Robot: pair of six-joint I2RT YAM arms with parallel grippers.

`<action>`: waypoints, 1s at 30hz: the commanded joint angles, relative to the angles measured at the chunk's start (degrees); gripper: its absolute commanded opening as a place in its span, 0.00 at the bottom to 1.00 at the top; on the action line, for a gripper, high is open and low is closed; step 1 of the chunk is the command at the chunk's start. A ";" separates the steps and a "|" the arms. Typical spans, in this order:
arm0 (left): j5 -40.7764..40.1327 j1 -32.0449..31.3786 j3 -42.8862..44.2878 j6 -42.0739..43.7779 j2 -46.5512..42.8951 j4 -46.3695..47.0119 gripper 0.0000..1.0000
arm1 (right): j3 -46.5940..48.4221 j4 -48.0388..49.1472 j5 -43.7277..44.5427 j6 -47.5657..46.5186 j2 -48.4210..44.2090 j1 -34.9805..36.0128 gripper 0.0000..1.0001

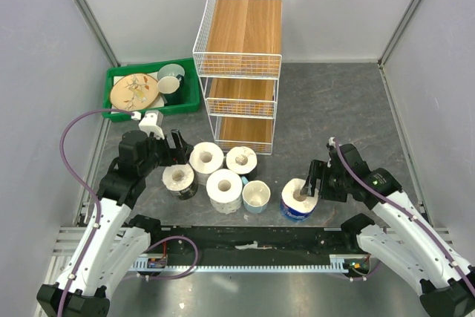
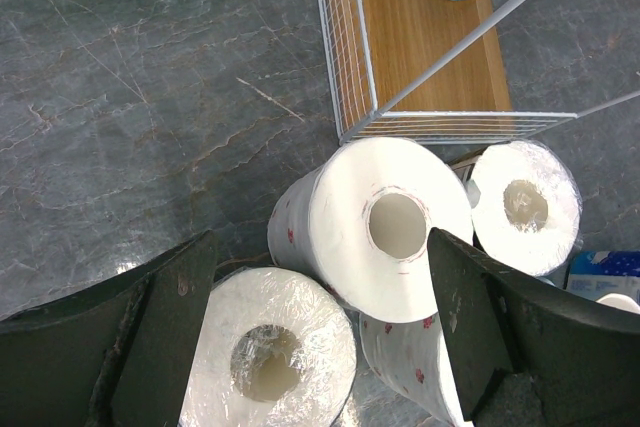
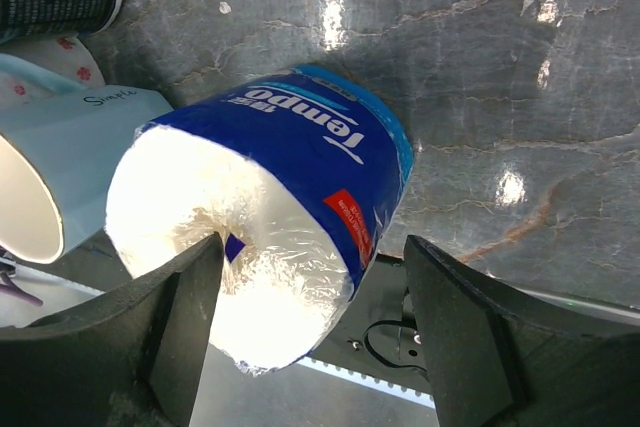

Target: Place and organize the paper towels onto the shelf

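Risk: the blue-wrapped roll (image 3: 290, 167) leans at the near edge of the table (image 1: 334, 109), well apart from the shelf (image 1: 245, 27). An uneven close could push it off. The right gripper (image 3: 310, 257) angles down, jaws spread and straddling one side of the roll, apparently not yet touching it. The left gripper (image 2: 320, 247) hovers unclenched above the clustered paper towels (image 1: 224, 187).

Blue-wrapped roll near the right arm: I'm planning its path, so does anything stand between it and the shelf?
Nothing visible directly. Bare table runs from the blue-wrapped roll to the shelf front; the cup and a white roll sit just left.
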 commanded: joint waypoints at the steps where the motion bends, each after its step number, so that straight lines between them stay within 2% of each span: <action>1: 1.10 -0.24 -0.31 1.97 0.06 2.39 0.92 | -0.99 0.83 1.88 0.82 0.16 0.40 0.80; 13: 1.89 -0.24 -0.05 0.21 -0.38 2.13 0.92 | -3.37 6.11 1.97 2.15 1.57 0.75 0.73; 16: 2.67 -0.24 0.48 -0.58 -0.99 1.34 0.92 | -3.19 6.29 2.50 2.06 1.22 0.75 0.68; 21: 2.42 -0.24 0.57 -0.06 -2.05 0.72 0.92 | -2.75 6.99 2.32 2.58 0.34 0.84 0.52; 27: 2.24 -0.24 -0.22 0.12 -1.17 0.98 0.93 | -2.49 11.98 1.70 6.35 -3.34 0.84 0.49; 30: 2.33 -0.24 -0.31 -0.05 -1.00 1.07 0.93 | 0.23 13.14 5.65 6.63 -2.31 0.75 0.48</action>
